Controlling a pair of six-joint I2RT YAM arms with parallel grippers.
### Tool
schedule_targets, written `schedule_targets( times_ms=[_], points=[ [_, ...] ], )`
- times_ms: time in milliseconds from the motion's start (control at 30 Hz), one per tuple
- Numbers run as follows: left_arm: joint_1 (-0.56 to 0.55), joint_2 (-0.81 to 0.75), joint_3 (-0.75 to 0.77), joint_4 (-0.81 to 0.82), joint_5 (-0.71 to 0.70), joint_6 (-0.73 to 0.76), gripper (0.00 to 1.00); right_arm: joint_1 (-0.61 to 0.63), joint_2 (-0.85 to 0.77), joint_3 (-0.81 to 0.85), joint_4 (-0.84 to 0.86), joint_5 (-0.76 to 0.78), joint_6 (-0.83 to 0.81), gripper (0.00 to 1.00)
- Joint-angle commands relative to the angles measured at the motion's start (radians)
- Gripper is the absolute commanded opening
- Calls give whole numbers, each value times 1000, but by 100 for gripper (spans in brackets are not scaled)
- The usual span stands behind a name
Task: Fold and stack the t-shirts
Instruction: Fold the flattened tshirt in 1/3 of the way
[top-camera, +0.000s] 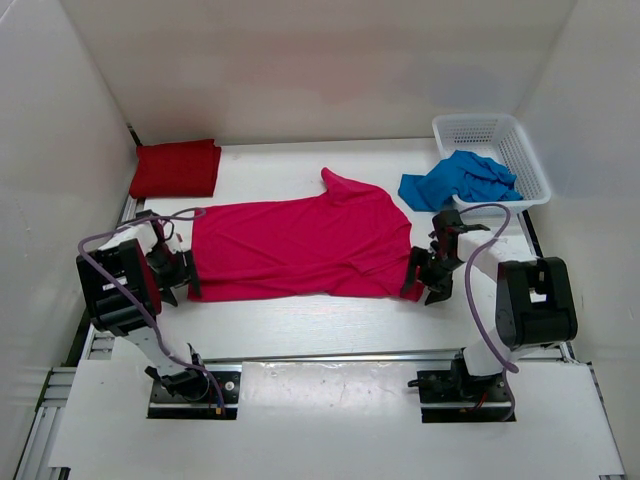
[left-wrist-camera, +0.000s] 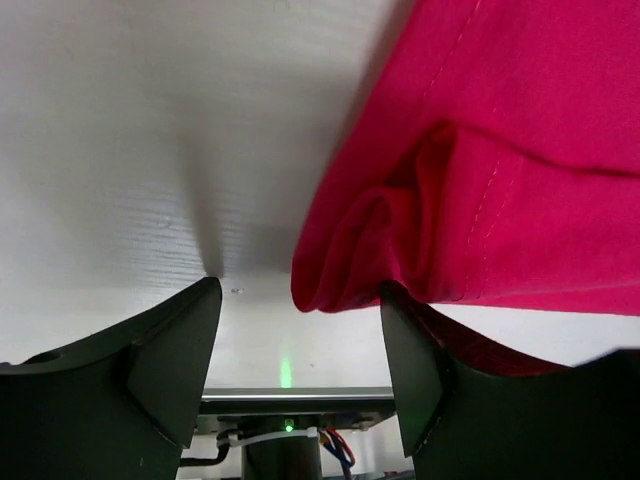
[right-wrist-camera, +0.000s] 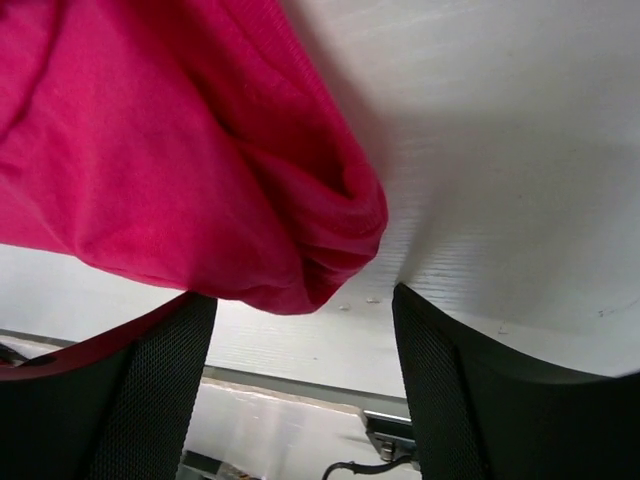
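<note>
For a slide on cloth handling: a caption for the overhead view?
Left pincer and right pincer, open, flank a spread pink t-shirt; folded red t-shirt far left, blue t-shirt spilling from basket.

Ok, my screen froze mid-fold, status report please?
Left tool and right tool open, one at each end of bright pink-magenta fabric t-shirt. Shirt spread out between them. Nothing on top of it.

A white table (top-camera: 300, 325) fills the space. Plain white walls (top-camera: 300, 70) enclose three sides. Light is soft and even.
</note>
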Motion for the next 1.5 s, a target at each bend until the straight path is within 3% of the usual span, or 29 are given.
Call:
schedule_targets(
  times_ms=[0,33,67,100,133,167,200,233,300,367,633,833,867,933,967,1000,1033,1200,1333,1467],
  points=[
    [-3,-10,3,51,34,0,76,-30,32,-28,110,-29,9,72],
    [-3,-10,12,51,46,0,76,-30,41,-37,123,-42,9,69],
    [-3,-10,12,60,46,0,69,-30,41,-37,124,-42,9,64],
    [-3,3,21,60,60,0,63,-30,52,-37,124,-42,19,49],
    [-3,13,21,60,73,0,56,-30,52,-37,124,-42,20,41],
    [-3,22,32,60,74,0,45,-39,52,-46,124,-42,20,34],
    [-3,35,32,60,83,0,20,-39,52,-56,124,-42,20,21],
    [-3,36,32,60,83,0,10,-39,52,-56,124,-54,20,15],
    [-3,36,41,60,66,0,10,-50,27,-78,124,-63,20,3],
    [-3,17,41,60,31,0,10,-72,-26,-101,93,-63,20,0],
    [31,-73,30,-18,-184,0,10,-94,-265,-198,-97,-17,108,0],
    [31,-87,-22,-62,-212,0,10,-94,-300,-281,-88,-30,173,0],
    [31,-87,-31,-62,-221,0,12,-94,-300,-293,-88,-30,185,0],
    [31,-87,-43,-62,-221,0,26,-94,-300,-313,-79,-30,194,0],
    [31,-87,-52,-62,-230,0,36,-94,-300,-325,-70,-39,204,0],
    [31,-96,-52,-52,-230,0,57,-94,-309,-326,-70,-39,213,2],
    [31,-108,-43,-52,-244,0,62,-94,-309,-326,-70,-39,213,2],
    [31,-205,50,-27,-281,0,64,-94,-318,-326,-61,-48,213,3],
    [-65,-311,98,-65,-232,0,62,-94,-318,-326,-61,-48,204,5],
    [-277,-386,28,-136,-190,0,58,-94,-318,-326,-61,-48,195,8]
  ],
)
